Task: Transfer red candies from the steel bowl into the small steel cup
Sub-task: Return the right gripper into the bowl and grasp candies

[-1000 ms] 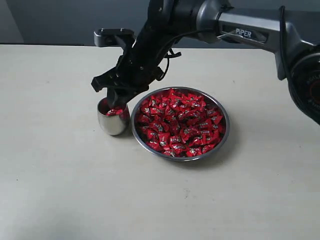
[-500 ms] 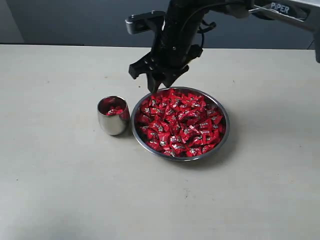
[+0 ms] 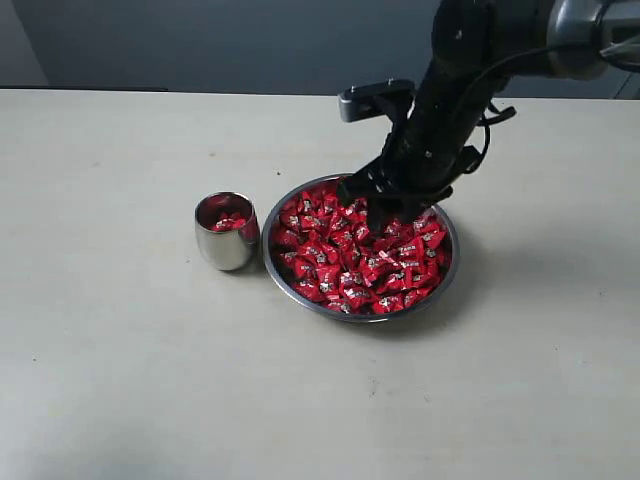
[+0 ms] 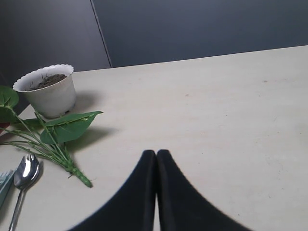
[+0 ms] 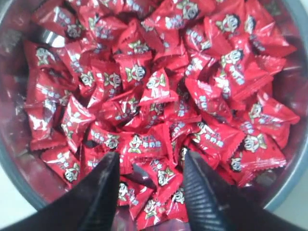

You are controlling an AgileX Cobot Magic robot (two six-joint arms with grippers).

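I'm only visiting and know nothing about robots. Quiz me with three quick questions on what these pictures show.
1. True or false: the right arm's fingers are spread apart over the red candies in the steel bowl.
2. In the exterior view, the small steel cup stands: A) left of the bowl, close beside it; B) inside the bowl; C) upside down behind the bowl.
3. Fill in: the left arm's fingers are pressed ____, holding nothing.
Key: 1 true; 2 A; 3 together.
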